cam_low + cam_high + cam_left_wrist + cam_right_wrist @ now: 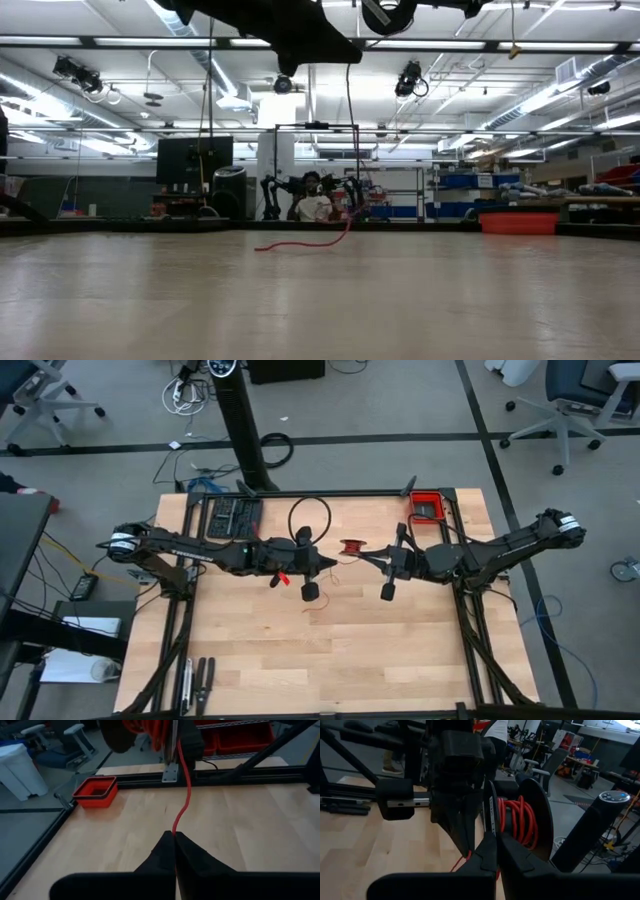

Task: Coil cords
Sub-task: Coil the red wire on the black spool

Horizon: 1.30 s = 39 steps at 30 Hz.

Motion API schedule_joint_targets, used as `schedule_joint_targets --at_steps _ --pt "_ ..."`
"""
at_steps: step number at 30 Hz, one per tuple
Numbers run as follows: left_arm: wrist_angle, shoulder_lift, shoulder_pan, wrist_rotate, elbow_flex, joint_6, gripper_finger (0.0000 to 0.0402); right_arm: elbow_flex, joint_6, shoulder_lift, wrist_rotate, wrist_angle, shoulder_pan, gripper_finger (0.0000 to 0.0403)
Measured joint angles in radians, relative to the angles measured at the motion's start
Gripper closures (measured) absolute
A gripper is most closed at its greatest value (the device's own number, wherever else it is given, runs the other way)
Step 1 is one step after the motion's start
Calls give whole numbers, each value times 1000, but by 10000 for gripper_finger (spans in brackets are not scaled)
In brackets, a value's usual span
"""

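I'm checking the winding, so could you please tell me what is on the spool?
Red cord is wound in several turns on the spool, with a strand running to the shut left pincer. The right pincer covers the spool's near side.

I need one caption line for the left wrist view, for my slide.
Left gripper shut on the red cord, which runs slack above the wooden table up to a spool, red bin beside.

One red cord [184, 790], one red bin [427, 506], two arms.
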Motion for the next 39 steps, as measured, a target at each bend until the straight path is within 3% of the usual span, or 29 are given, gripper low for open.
schedule_joint_targets --at_steps 21,39 --pt "-92 -93 -6 52 0 -34 401 0 0 -5 15 -19 0 401" --pt "-115 -97 -14 54 0 -24 401 0 -2 -5 8 -30 0 401"
